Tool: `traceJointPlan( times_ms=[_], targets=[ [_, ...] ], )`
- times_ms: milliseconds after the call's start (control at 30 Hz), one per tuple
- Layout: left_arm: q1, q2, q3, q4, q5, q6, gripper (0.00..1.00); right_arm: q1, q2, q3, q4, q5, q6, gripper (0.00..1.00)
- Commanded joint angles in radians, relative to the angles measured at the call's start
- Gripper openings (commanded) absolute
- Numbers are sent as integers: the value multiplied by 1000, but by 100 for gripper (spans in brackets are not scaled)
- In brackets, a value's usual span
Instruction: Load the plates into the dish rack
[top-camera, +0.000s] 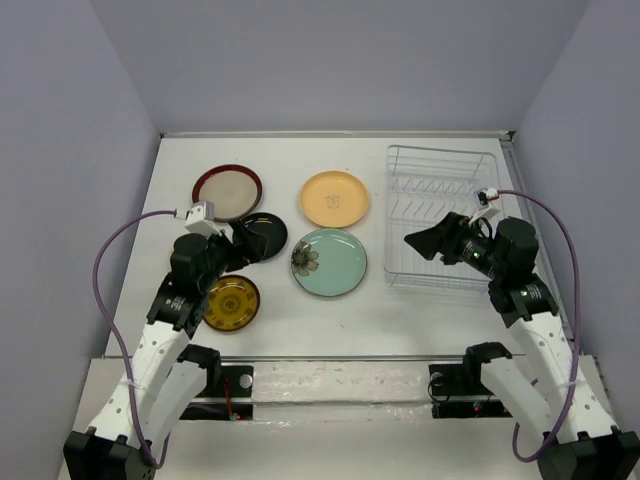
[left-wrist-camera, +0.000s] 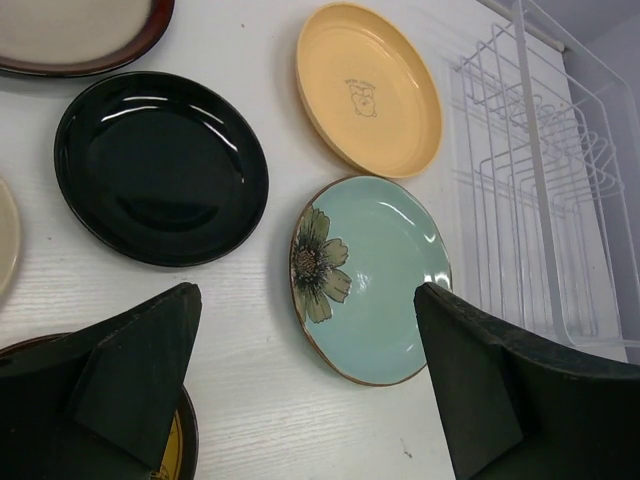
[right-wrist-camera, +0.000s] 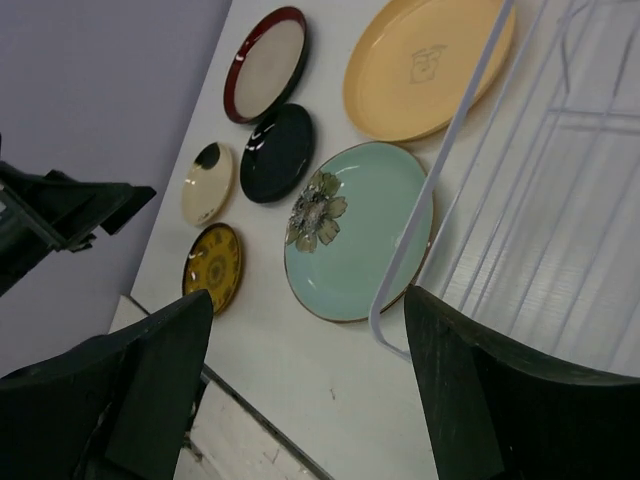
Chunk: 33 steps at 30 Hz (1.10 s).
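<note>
Several plates lie flat on the white table: teal with a flower (top-camera: 335, 265) (left-wrist-camera: 385, 270) (right-wrist-camera: 365, 225), peach-orange (top-camera: 335, 198) (left-wrist-camera: 370, 85), beige with red rim (top-camera: 228, 192), black (top-camera: 268, 235) (left-wrist-camera: 160, 165), amber-yellow (top-camera: 231, 303) (right-wrist-camera: 212, 266), and cream with a black patch (right-wrist-camera: 208, 183). The white wire dish rack (top-camera: 440, 150) (left-wrist-camera: 530, 180) (right-wrist-camera: 560, 200) stands empty at the right. My left gripper (top-camera: 243, 243) (left-wrist-camera: 305, 300) is open and empty, above the table between the black and amber plates. My right gripper (top-camera: 430, 242) (right-wrist-camera: 308, 295) is open and empty over the rack's near-left corner.
Purple walls close the table on the left, back and right. The table's front edge (top-camera: 330, 357) runs just past the amber plate. My left arm (right-wrist-camera: 60, 215) shows at the left of the right wrist view. In the top view it hides the cream plate.
</note>
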Motion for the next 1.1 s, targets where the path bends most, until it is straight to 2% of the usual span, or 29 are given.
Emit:
traceJointPlan(
  times_ms=[0, 133, 233, 433, 467, 600, 633, 733, 933, 1067],
  targets=[
    [-3, 23, 52, 12, -29, -11, 99, 111, 33, 25, 73, 74, -16, 82],
    [-3, 23, 52, 9, -44, -13, 99, 244, 73, 36, 92, 142, -24, 80],
    [-1, 29, 36, 17, -82, -25, 99, 296, 96, 33, 109, 170, -24, 76],
    [-1, 84, 11, 60, -142, -65, 99, 342, 99, 25, 116, 223, -37, 69],
    [-1, 97, 13, 66, -163, -65, 99, 342, 94, 19, 120, 228, -37, 64],
    [0, 169, 13, 98, -222, -70, 78, 352, 107, 0, 134, 231, -37, 63],
    [0, 184, 8, 103, -237, -89, 67, 352, 110, -1, 140, 221, -37, 63],
    [-1, 209, -32, 139, -306, -137, 59, 361, 114, -10, 151, 217, -37, 63],
    [-3, 287, -64, 164, -436, -177, 55, 361, 111, -32, 165, 217, -38, 63],
    [-3, 338, -66, 207, -489, -209, 58, 361, 131, -55, 198, 198, -21, 63]
  ],
)
